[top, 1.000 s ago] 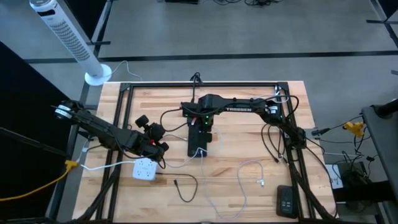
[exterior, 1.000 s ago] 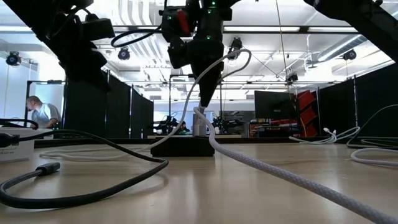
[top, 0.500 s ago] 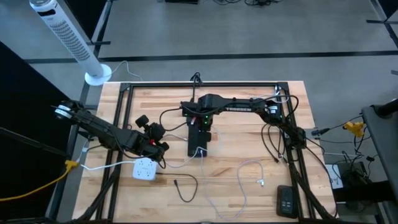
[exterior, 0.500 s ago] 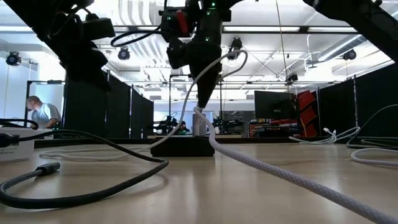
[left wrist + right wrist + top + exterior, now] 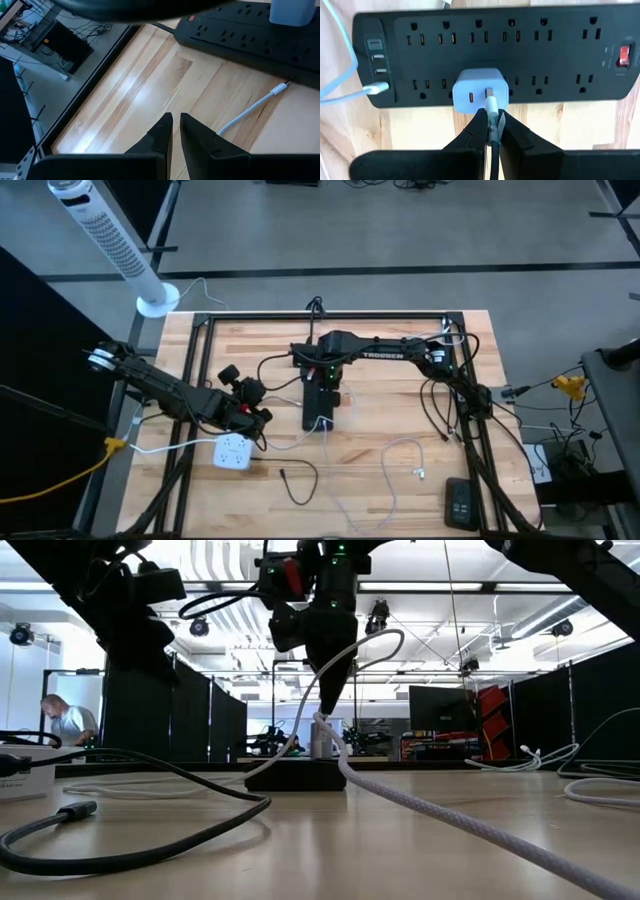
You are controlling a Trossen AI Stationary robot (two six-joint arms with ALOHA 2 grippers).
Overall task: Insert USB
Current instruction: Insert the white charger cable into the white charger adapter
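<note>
At centre of the high view, the right gripper (image 5: 322, 402) hangs over a black power strip (image 5: 318, 408) lying on the wooden table (image 5: 400, 480). Right wrist view: its fingers (image 5: 476, 131) are pressed together on a white USB cable (image 5: 491, 117), just behind the plug. The plug tip meets one of two ports on a white charger block (image 5: 480, 90) seated in the lower row of sockets on the strip; how deep it sits cannot be told. A second pale cable (image 5: 376, 89) is plugged into the strip's USB ports at the frame's left.

Left of centre in the high view, the left gripper (image 5: 255, 416) waits above the table, close to a white round adapter (image 5: 232, 451). Left wrist view: its fingers (image 5: 162, 132) are nearly touching, nothing between them.

Low view, far left: a person (image 5: 66, 723) in the background.
</note>
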